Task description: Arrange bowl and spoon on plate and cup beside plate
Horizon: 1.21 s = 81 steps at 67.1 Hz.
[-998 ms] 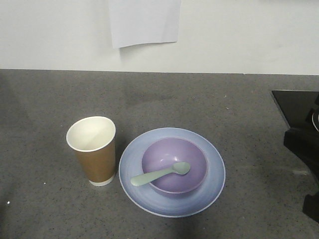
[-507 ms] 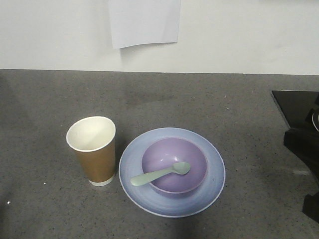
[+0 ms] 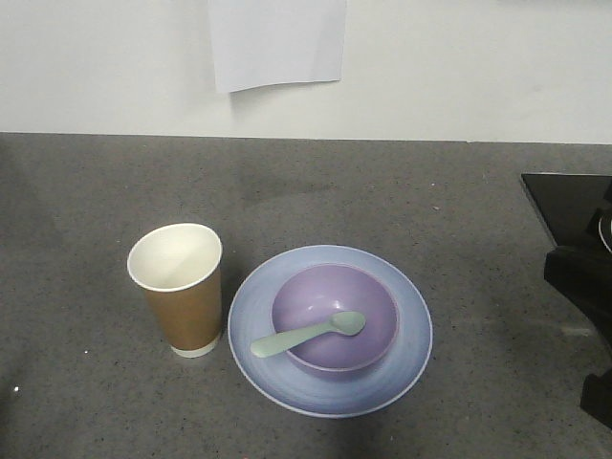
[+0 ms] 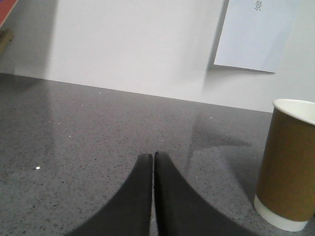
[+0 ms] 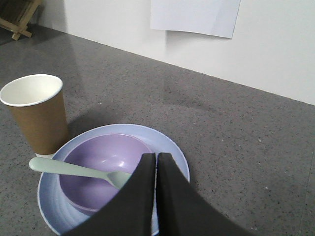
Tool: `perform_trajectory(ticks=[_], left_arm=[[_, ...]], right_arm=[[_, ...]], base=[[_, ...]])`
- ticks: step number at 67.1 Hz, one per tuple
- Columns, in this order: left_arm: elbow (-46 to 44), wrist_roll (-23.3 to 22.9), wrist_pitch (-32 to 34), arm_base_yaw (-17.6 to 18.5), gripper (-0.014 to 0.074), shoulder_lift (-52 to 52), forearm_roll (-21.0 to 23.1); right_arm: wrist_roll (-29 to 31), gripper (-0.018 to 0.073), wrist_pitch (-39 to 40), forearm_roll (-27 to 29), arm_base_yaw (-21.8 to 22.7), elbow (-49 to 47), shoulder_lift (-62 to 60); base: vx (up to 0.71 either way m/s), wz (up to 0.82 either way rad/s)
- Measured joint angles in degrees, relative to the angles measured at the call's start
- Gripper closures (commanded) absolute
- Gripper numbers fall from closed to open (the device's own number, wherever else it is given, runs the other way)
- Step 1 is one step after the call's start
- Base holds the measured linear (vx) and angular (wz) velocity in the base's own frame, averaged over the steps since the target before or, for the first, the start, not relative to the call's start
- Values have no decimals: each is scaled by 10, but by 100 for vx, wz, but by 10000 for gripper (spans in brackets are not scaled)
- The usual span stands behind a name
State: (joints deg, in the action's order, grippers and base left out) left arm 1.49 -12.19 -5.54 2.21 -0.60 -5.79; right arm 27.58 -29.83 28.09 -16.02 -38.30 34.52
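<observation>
On worktop, left to right: left gripper (image 4: 153, 156) fingers together, empty; cup (image 3: 179, 288) upright, just beside plate (image 3: 413, 325); bowl (image 3: 325, 298) on plate, spoon (image 3: 308, 334) resting across bowl; right gripper (image 5: 156, 156) fingers together, empty.

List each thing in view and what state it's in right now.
paper cup: upright, empty, left of the plate
plate: flat on the counter, holding the bowl
bowl: upright on the plate
spoon: head in the bowl, handle over its rim
left tool: shut, empty
right tool: shut, empty
</observation>
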Motion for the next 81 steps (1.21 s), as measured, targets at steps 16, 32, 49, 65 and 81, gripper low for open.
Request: perform_trajectory(ticks=[16,32,49,65,81], left_arm=[[0,0,0,0,602,0,0],[0,0,0,0,602,0,0],[0,0,0,0,602,0,0],[0,0,0,0,602,0,0],[0,0,0,0,602,0,0]], right_arm=[[0,564,-3,0,0,0,0],[0,564,-4,0,0,0,0],[-21,564,43,-73,0,34,-27],[-184,564,221,-179,0,219,-136],[-233,564,268,-225,10,328,-235]], base=[[0,0],[0,0],[0,0],[0,0],[0,0]])
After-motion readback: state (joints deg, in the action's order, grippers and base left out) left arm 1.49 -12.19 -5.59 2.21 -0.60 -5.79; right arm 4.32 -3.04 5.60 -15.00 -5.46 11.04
